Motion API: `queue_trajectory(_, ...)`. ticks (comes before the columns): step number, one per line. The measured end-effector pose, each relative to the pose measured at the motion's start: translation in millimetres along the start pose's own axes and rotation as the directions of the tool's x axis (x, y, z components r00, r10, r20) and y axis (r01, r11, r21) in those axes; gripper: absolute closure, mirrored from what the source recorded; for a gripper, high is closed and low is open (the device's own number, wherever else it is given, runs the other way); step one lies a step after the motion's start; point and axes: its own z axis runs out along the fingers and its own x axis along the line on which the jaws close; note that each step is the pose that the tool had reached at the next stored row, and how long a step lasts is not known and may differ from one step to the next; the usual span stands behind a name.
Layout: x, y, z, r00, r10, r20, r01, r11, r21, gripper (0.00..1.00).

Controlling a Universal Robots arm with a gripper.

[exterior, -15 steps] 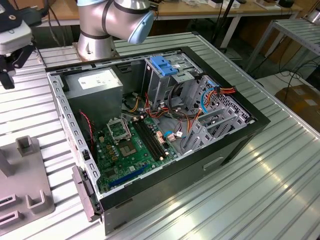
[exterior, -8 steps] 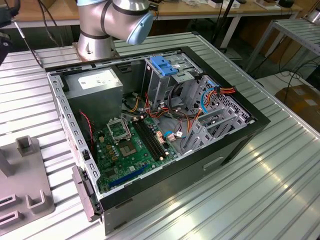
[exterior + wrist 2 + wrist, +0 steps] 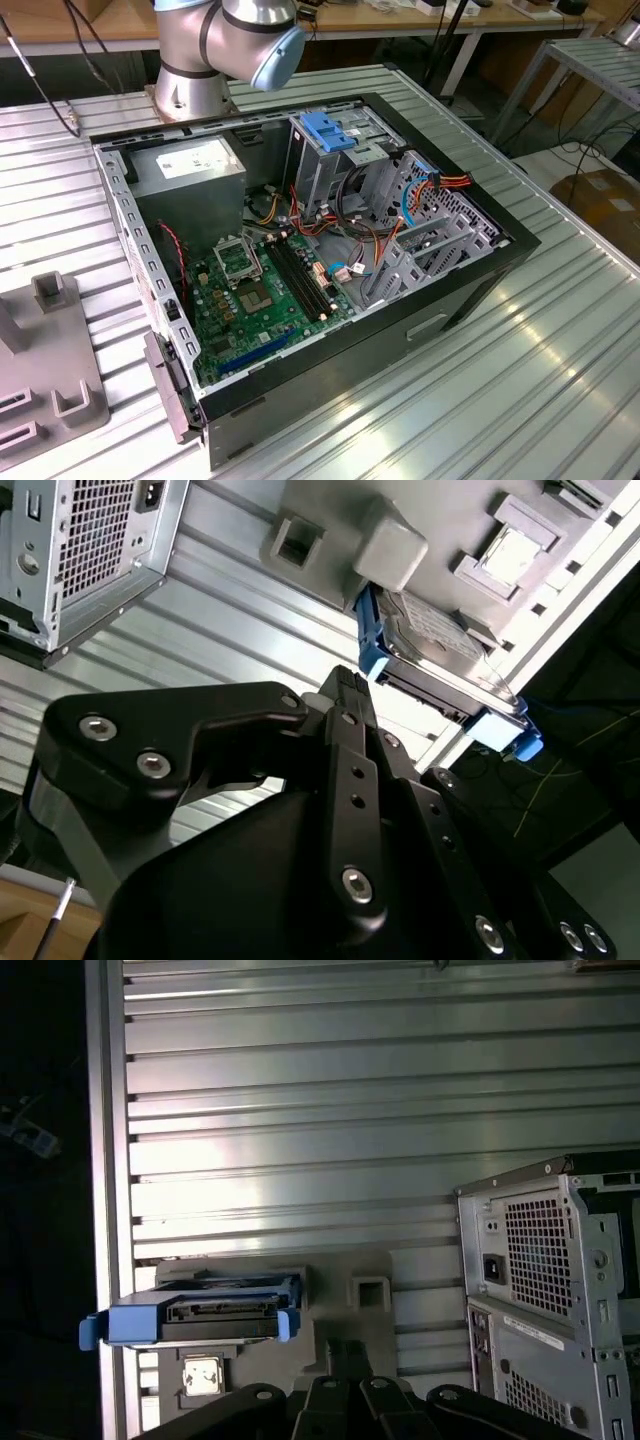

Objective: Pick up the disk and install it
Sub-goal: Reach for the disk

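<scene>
Aluminium slats make up the table (image 3: 560, 330), probably chosen so that fixtures and work can be set anywhere within the arm's (image 3: 215, 40) reach. On it the black case (image 3: 440, 305) lies on its side with the panel off. That turns the motherboard (image 3: 260, 290) and the metal drive cage (image 3: 420, 250) upward, which looks meant to let a part come in from above. A blue clip (image 3: 335, 130) sits on the cage near the arm's base. Just past the case's vented rear, a grey plate (image 3: 375, 1260) lies flat on the slats. Its raised blocks seem made to keep parts in a known pose. The disk (image 3: 195, 1320) stands on edge at the plate's outer end, near the table's rim, with its connector edge toward the first wrist camera. Its blue bracket runs round it, and one block rests close against it in the second wrist view (image 3: 435, 640). Standing it this way likely leaves its flat faces free for a pinch. The gripper (image 3: 347, 1352) hangs over the plate, just beside the disk but apart from it. Its fingers look drawn together with nothing between them, so the disk is not yet picked up.
</scene>
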Motion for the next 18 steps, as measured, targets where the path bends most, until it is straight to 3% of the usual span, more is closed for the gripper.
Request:
queue_trajectory(10, 28.0, -2.1, -0.8, 1.0, 0.0, 0.0, 0.0, 1.0, 0.0, 0.9)
queue_trajectory(15, 47.9, -3.4, -1.4, 1.0, 0.0, -0.0001, 0.0, 1.0, 0.0001, 0.9)
queue_trajectory(16, 55.8, -3.9, -1.6, 1.0, 0.001, 0.0, -0.001, 1.0, 0.0, 0.9)
queue_trajectory(18, 63.7, -4.5, -1.7, 1.0, 0.001, 0.0001, -0.001, 1.0, 0.0, 0.9)
